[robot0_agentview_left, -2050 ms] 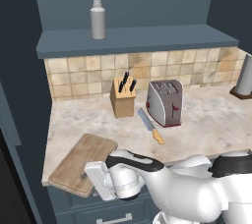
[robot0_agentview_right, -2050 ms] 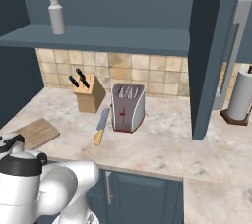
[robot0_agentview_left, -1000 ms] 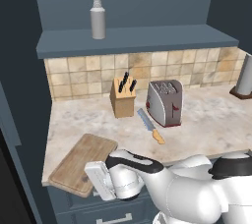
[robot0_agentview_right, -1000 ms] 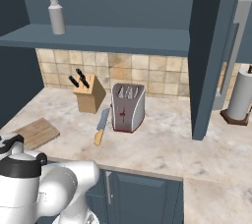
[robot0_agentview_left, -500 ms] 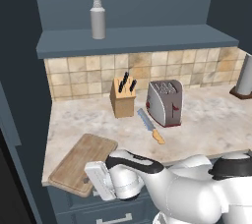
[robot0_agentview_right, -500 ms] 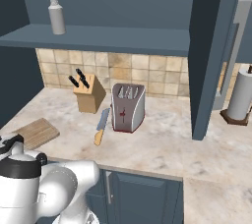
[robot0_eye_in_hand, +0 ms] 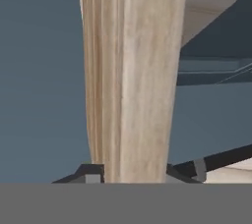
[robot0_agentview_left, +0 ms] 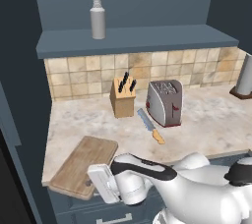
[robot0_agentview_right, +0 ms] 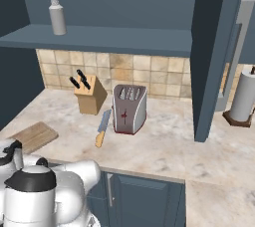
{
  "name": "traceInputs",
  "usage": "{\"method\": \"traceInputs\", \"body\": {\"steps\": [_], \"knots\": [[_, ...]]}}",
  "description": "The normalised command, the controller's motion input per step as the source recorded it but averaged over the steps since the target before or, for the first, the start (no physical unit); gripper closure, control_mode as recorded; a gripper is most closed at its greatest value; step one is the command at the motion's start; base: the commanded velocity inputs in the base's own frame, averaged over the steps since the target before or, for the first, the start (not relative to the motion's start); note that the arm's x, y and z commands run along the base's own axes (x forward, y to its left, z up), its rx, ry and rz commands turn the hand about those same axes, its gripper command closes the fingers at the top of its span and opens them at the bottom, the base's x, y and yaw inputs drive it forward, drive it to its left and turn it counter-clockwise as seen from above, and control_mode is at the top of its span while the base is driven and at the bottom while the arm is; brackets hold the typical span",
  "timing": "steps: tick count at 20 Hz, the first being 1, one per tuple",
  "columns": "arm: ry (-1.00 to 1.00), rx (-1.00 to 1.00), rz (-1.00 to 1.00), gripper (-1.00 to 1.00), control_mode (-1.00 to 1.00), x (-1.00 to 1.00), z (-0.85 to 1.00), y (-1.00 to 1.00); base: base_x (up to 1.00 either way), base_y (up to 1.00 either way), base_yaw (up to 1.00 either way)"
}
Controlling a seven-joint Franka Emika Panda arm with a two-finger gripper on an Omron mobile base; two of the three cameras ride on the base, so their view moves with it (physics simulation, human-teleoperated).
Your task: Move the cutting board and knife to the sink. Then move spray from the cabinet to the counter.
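gripping the cutting board [robot0_eye_in_hand: 130, 70] by its edge, the hand [robot0_eye_in_hand: 133, 173] pinches it at the worktop's [robot0_agentview_left: 206, 125] front corner.

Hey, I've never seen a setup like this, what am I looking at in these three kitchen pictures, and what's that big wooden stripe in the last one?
This is a computer-rendered kitchen with a white robot arm on a driving base. Two pictures come from cameras on the base, behind the arm to its left and right. The third comes from a camera on the hand, looking along the end effector.

On the counter lie a cutting board at the front edge, a knife, a knife block and a toaster. A spray stands on the cabinet ledge above.

The wooden stripe is the cutting board's edge seen close up: the end effector's two dark fingers sit on either side of it, apparently closed on it.
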Motion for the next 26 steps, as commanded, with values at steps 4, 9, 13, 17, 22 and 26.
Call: {"method": "traceInputs", "body": {"steps": [4, 9, 13, 17, 22, 26], "knots": [[0.14, 0.01, 0.0, 1.0, -1.0, -0.22, 0.63, -0.29, 0.0, 0.0, 0.0], [0.36, -0.07, 0.0, 1.0, -1.0, 0.17, 0.61, -0.15, 0.0, 0.0, 0.0], [0.49, -0.11, 0.0, 1.0, -1.0, 0.39, 0.53, -0.1, 0.0, 0.0, 0.0], [0.47, -0.13, -0.01, 1.0, -1.0, 0.49, 0.54, -0.06, 0.0, 0.0, 0.0], [0.31, -0.16, -0.09, 1.0, -1.0, 0.61, 0.16, -0.03, 0.0, 0.0, 0.0], [0.08, -0.05, -0.1, 1.0, -1.0, 0.44, 0.0, -0.06, 0.0, 0.0, 0.0]]}}
